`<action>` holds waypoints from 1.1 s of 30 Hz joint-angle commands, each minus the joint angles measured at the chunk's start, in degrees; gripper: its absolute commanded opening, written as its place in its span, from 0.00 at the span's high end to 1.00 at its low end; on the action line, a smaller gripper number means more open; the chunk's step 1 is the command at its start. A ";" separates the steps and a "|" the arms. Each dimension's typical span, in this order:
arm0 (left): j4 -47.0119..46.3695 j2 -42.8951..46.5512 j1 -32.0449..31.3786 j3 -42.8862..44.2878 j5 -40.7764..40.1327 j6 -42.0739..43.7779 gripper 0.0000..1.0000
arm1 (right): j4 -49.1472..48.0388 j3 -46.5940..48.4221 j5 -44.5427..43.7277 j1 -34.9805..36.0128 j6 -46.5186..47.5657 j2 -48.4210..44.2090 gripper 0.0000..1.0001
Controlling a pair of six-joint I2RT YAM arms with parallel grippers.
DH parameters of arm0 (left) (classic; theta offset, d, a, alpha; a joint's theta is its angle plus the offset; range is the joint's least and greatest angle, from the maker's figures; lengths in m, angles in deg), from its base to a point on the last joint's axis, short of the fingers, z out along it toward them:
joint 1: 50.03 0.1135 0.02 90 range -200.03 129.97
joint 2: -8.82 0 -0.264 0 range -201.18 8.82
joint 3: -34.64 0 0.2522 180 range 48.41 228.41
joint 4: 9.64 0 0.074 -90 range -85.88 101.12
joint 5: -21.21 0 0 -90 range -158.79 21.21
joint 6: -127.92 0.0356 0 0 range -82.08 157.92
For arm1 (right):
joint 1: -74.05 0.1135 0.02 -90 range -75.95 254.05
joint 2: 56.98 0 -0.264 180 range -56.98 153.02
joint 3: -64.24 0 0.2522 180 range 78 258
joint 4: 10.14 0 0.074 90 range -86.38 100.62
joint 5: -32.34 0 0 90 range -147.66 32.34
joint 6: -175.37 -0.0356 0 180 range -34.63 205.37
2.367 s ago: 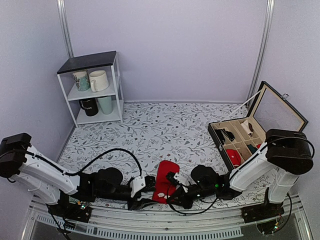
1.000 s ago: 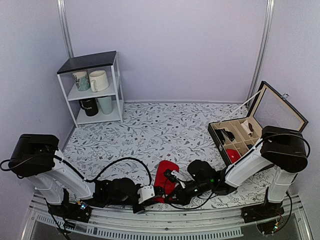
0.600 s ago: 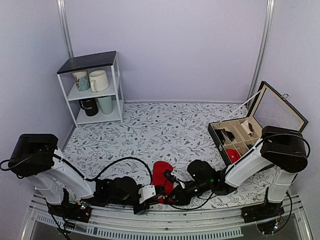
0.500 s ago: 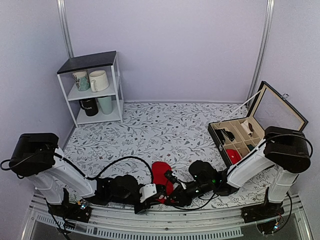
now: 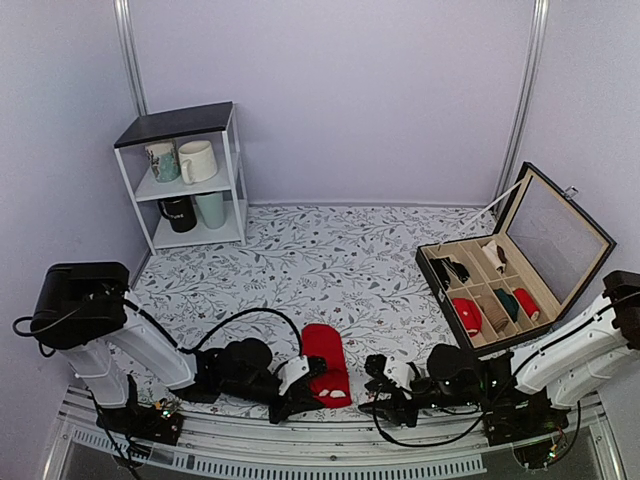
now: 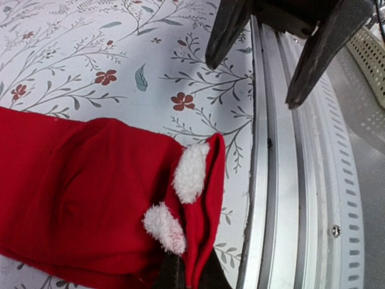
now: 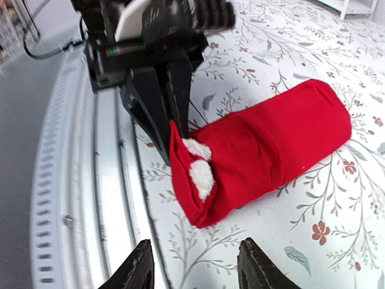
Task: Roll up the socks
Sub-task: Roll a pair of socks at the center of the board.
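Note:
The red socks [image 5: 325, 357] lie as a folded, loosely rolled strip near the table's front edge, with two white fluffy patches [image 6: 189, 171] showing at the near end. My left gripper [image 6: 186, 274] is shut on that near edge of the socks [image 6: 90, 192], and the right wrist view shows its black fingers [image 7: 157, 114] pinching it. My right gripper [image 7: 195, 268] stands open a short way off from the socks [image 7: 271, 144], with nothing between its fingers. In the top view it [image 5: 370, 386] sits to the right of the socks, and the left gripper [image 5: 312, 390] is at their near left corner.
A metal rail [image 5: 300, 440] runs along the table's near edge, just beside both grippers. An open compartment box [image 5: 500, 262] with rolled bundles stands at the right. A white shelf [image 5: 190, 175] with mugs stands at the back left.
My right gripper has opened, let go of the socks and drawn back to the right. The left gripper has shut on their near end. The socks still lie about as long as before.

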 commanded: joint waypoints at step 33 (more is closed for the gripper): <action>6.71 -6.07 1.17 -1.59 5.70 -2.80 1.00 | -3.46 12.08 -15.77 7.48 10.98 23.60 0.87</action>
